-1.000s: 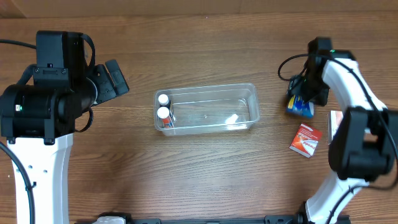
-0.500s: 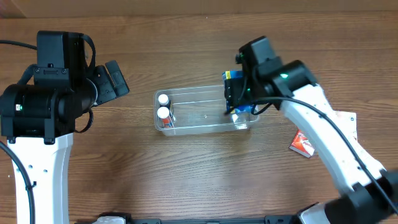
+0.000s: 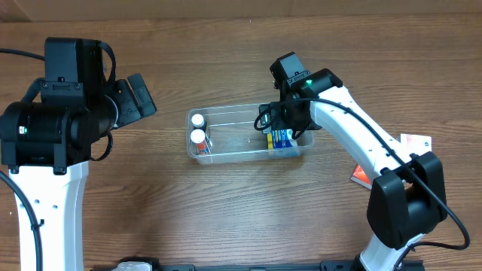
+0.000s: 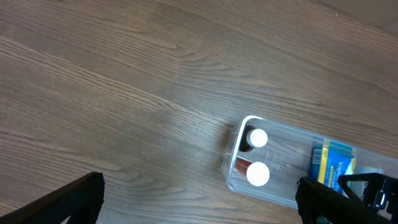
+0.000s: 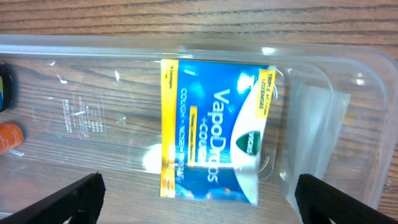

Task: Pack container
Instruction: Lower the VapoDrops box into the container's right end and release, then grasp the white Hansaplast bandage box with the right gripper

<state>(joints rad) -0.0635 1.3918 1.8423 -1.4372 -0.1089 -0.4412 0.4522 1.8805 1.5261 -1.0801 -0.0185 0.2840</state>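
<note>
The clear container (image 3: 241, 110) lies at the table's middle. Two white-capped bottles (image 3: 197, 128) stand at its left end. A blue and yellow VapoDrops box (image 3: 281, 138) lies flat in its right end. My right gripper (image 3: 283, 120) hovers over that box with its fingers spread; in the right wrist view the box (image 5: 211, 130) lies free between the wide-apart fingertips (image 5: 62, 199), inside the container (image 5: 354, 93). My left gripper (image 3: 139, 94) is open, off to the container's left. Its wrist view shows the container (image 4: 231, 163), the bottles (image 4: 258, 155) and the box (image 4: 333, 163).
A red and white small box (image 3: 361, 175) lies right of the container, partly hidden under my right arm. A white packet (image 3: 416, 142) lies further right. Bare wooden table surrounds the container.
My right gripper carried the blue box from the table's right side leftward into the container, then opened and let it go. The left arm stayed still.
</note>
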